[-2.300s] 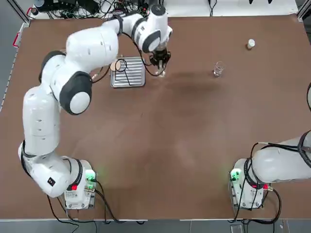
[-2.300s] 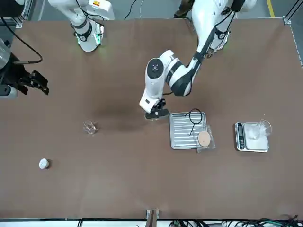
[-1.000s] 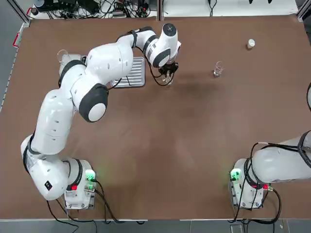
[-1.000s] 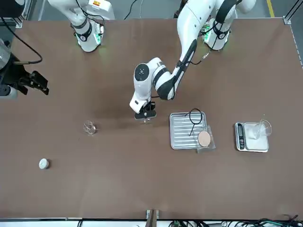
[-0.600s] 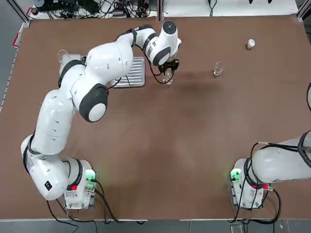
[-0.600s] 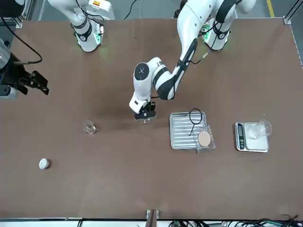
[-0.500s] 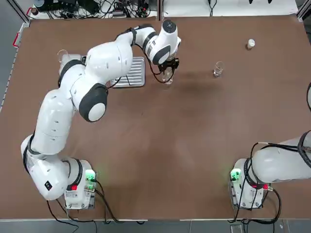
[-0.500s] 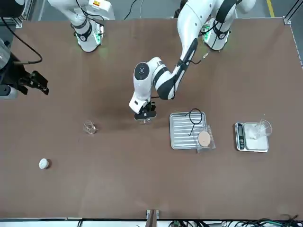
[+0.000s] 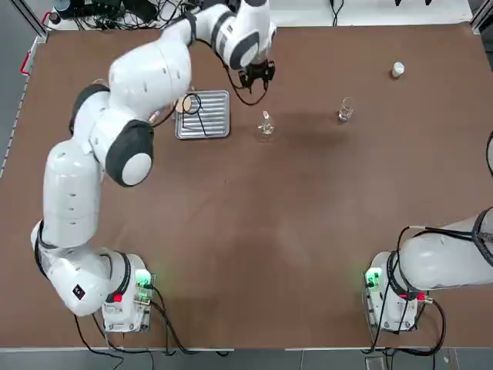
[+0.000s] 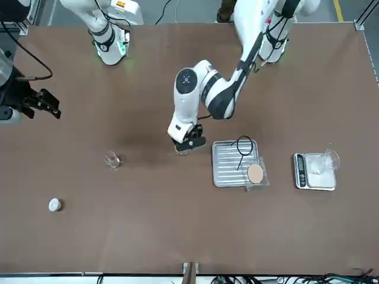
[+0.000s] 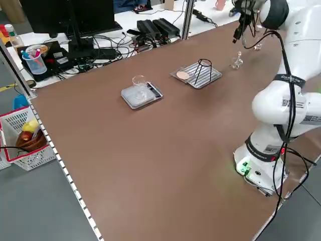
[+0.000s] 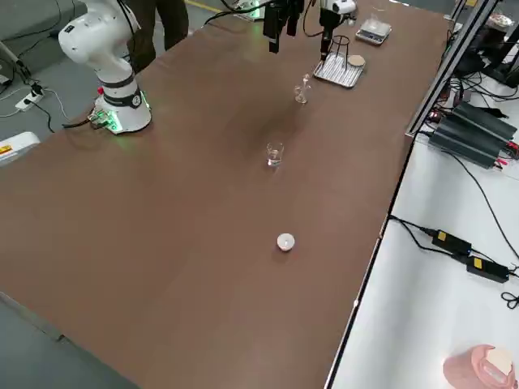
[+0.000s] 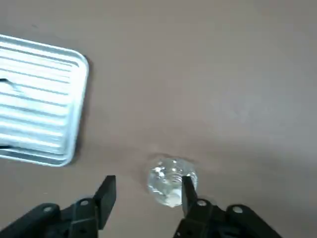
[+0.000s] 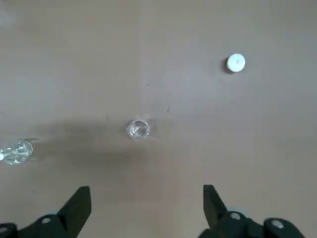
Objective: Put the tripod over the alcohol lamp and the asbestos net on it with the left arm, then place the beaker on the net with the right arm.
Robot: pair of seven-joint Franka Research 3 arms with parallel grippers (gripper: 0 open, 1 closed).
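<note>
Overhead, hovering near the alcohol lamp (image 9: 266, 125) with the left gripper (image 9: 258, 77); in front, left of the tripod (image 10: 253, 145) and the asbestos net in the ridged tray (image 10: 228, 171). In the left wrist view, with fingers spread—and in the right's, above the tabletop (image 14: 163, 94) near the beaker (image 14: 138, 129), spread too with the right gripper (image 14: 147, 187).

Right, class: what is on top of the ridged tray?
On the tray stand the wire tripod and, by the rim, the net's round pale centre. The clear stuff around that centre runs past the tray's edge. The ridges directly beneath the centre are covered.
</note>
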